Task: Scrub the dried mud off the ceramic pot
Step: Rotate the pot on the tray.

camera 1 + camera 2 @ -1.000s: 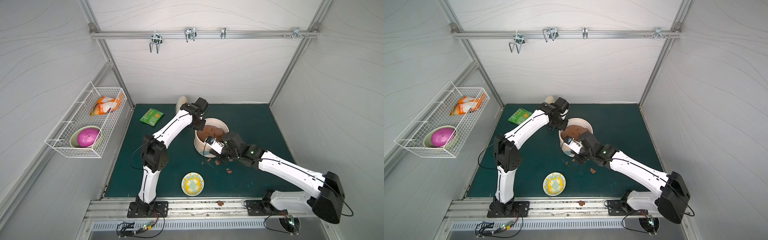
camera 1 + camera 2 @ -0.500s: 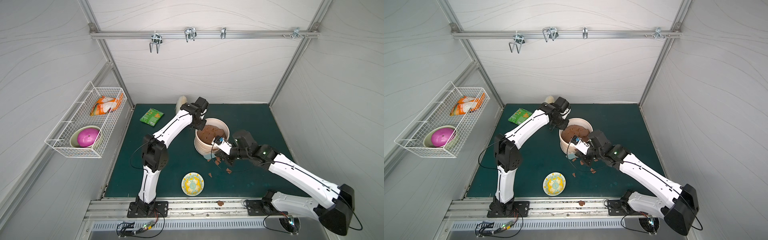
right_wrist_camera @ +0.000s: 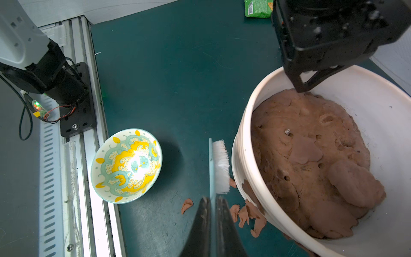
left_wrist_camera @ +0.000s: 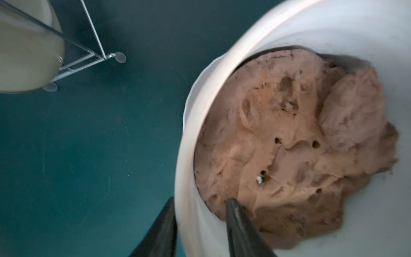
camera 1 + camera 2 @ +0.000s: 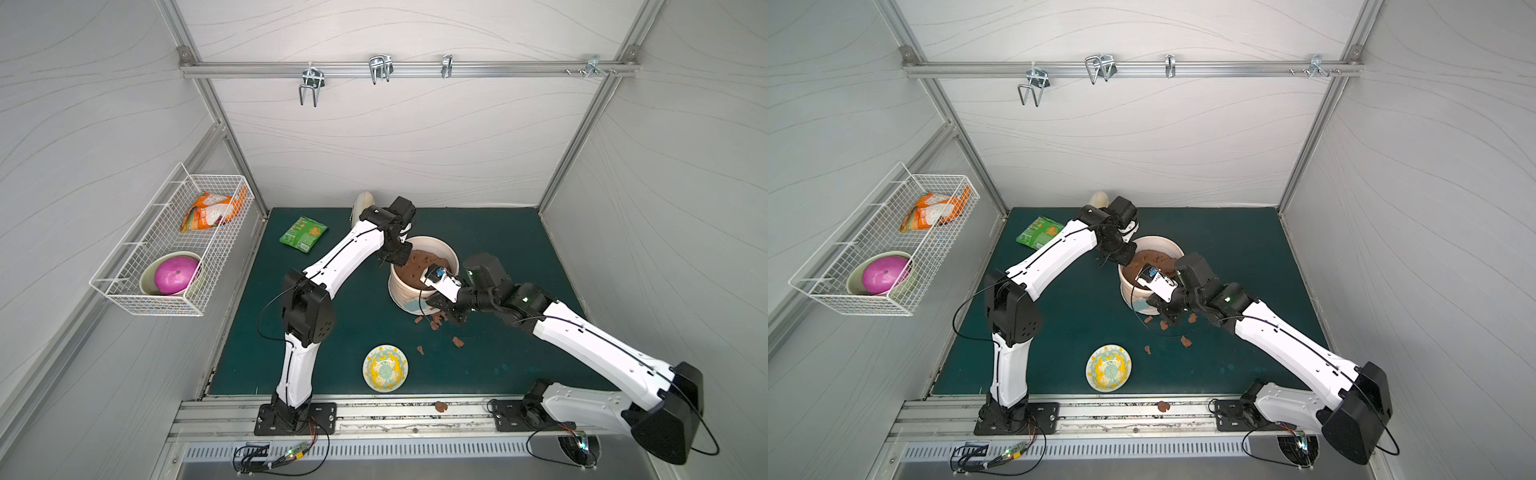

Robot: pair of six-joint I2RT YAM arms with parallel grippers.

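Green mat [image 5: 498, 257] | cream ceramic pot [image 3: 242, 142], dried mud [image 3: 249, 191] patch | left claw [image 4: 200, 199] spread | right claw [image 3: 212, 198] pinches brush [image 3: 220, 164]

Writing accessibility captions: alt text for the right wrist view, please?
The right gripper holds a light-blue brush, its white bristles turned toward the outer wall of the ceramic pot, which is filled with brown soil. Flakes of dried mud lie on the green mat at the pot's base, and a yellow-patterned bowl sits nearby.
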